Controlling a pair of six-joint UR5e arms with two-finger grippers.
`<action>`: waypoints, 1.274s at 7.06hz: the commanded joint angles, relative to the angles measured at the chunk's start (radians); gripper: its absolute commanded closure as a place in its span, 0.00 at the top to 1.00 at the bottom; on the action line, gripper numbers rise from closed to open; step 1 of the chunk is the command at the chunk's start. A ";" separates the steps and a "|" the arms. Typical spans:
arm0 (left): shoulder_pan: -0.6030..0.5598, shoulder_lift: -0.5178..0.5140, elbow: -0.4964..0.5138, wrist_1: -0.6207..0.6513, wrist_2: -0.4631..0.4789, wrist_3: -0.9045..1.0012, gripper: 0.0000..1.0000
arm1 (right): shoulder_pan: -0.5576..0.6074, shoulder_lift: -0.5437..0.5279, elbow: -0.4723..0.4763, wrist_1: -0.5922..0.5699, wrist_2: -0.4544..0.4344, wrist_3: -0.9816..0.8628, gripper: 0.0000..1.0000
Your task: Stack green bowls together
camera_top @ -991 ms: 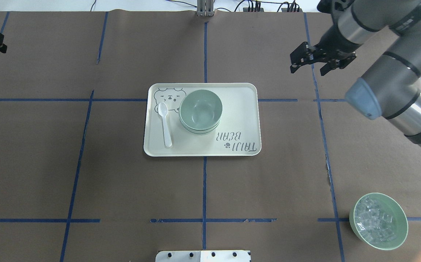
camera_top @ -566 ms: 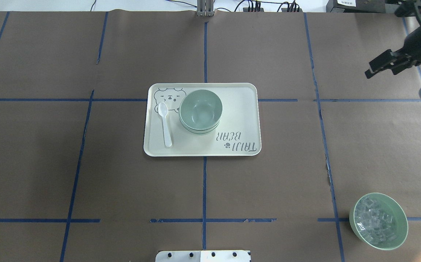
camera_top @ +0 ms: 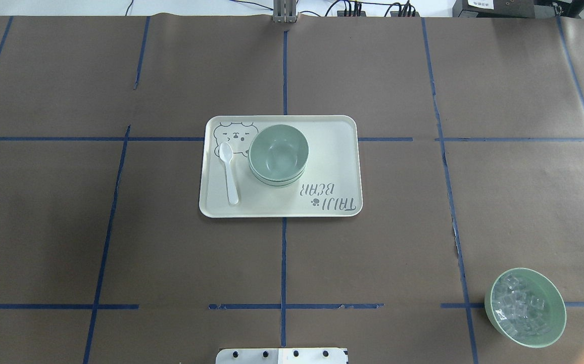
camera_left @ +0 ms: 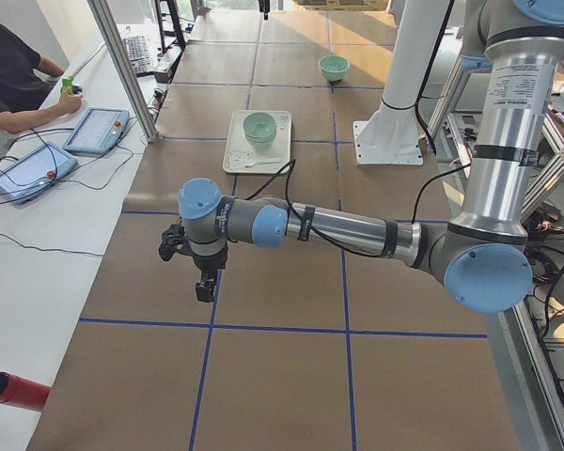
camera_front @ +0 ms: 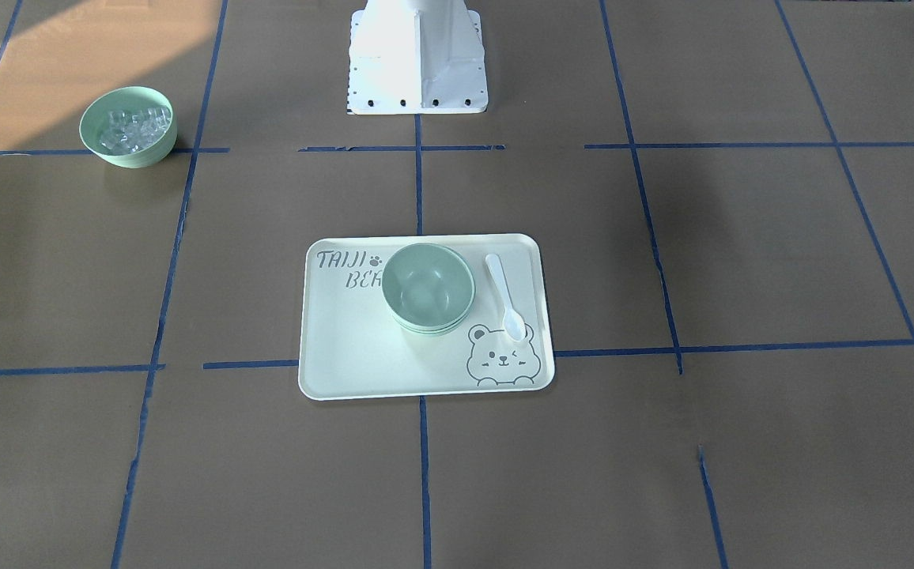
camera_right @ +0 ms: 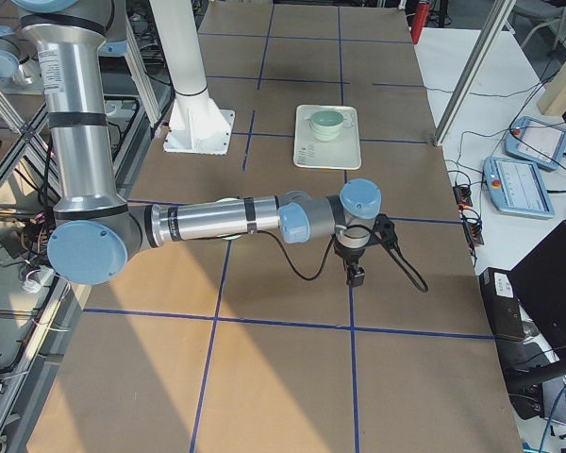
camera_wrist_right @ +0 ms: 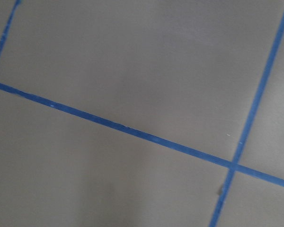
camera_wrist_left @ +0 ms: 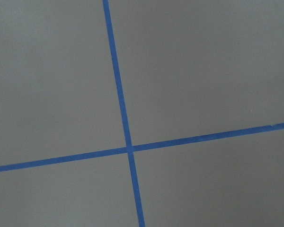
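Observation:
The pale green bowls [camera_top: 278, 154] sit nested in one stack on the bear-printed tray [camera_top: 332, 151]; layered rims show at the stack's near side. The stack also shows in the front view [camera_front: 428, 288], the left view [camera_left: 259, 127] and the right view [camera_right: 327, 121]. My left gripper [camera_left: 204, 289] hangs over bare table far from the tray, seen only in the left view. My right gripper [camera_right: 357, 276] hangs over bare table at the other end, seen in the right view and at the top edge of the left view. Both are open. Both wrist views show only brown paper and blue tape.
A white spoon [camera_top: 229, 172] lies on the tray beside the stack. A green bowl of clear cubes [camera_top: 525, 307] stands near the robot's right front corner. The white robot base [camera_front: 417, 55] stands at the table's edge. An operator [camera_left: 19, 75] sits at the side bench.
My right arm has swung out of the overhead view to the right. My left gripper has left that view's left edge. The bowls, tray and spoon have not moved.

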 commanded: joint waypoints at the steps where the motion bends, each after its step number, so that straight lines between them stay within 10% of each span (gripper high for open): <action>1: -0.012 0.020 0.005 0.000 -0.022 0.018 1.00 | 0.068 -0.015 -0.073 0.011 -0.019 -0.044 1.00; 9: -0.071 0.102 0.006 0.021 -0.091 0.009 1.00 | 0.094 -0.055 -0.057 0.016 0.071 0.085 1.00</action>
